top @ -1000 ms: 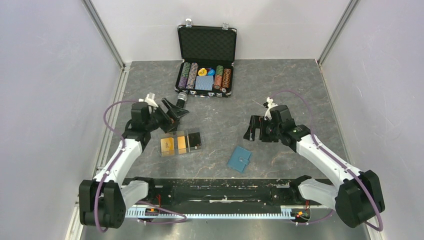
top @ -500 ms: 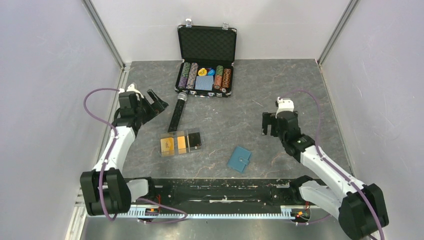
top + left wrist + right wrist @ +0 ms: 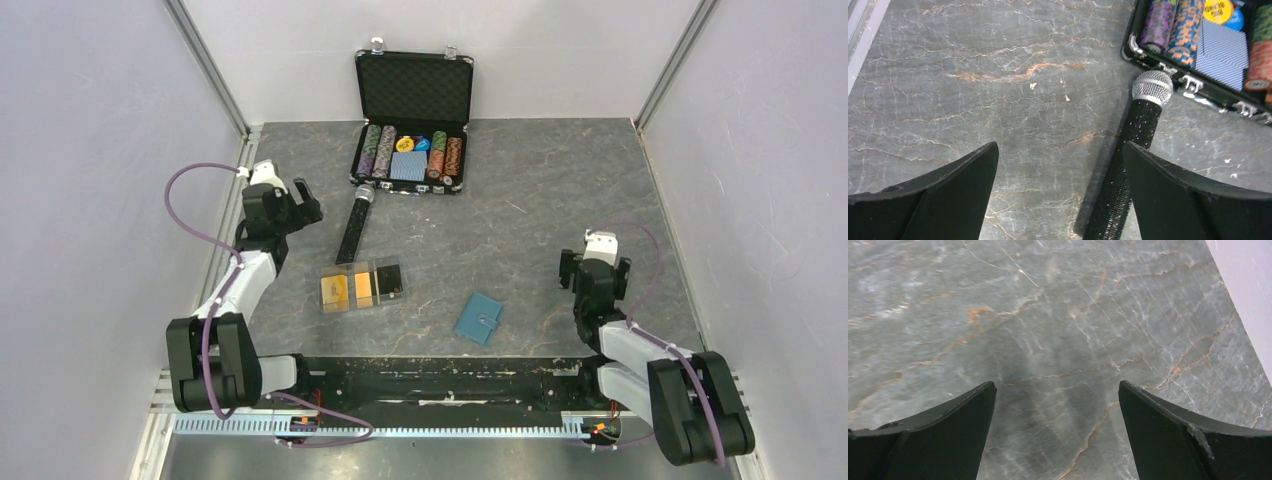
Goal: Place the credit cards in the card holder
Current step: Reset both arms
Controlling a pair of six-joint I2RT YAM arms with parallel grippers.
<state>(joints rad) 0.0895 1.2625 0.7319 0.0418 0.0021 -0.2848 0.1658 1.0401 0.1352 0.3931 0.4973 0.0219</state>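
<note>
The teal card holder (image 3: 479, 318) lies shut on the table near the front, right of centre. The orange-yellow credit cards (image 3: 336, 290) lie in a clear plastic box (image 3: 360, 287) left of it. My left gripper (image 3: 297, 207) is at the far left, well behind the box, open and empty (image 3: 1060, 150). My right gripper (image 3: 595, 265) is at the right, apart from the card holder, open over bare table (image 3: 1058, 387). Neither wrist view shows the cards or the card holder.
A black glittery microphone (image 3: 355, 222) (image 3: 1143, 125) lies between the clear box and an open black chip case (image 3: 412, 150) (image 3: 1208, 45) at the back. Walls close the table on the left, back and right (image 3: 1248, 280).
My left gripper has swung left, away from the microphone, which now lies flat. My right arm has pulled back toward the near right. Both stay open.
</note>
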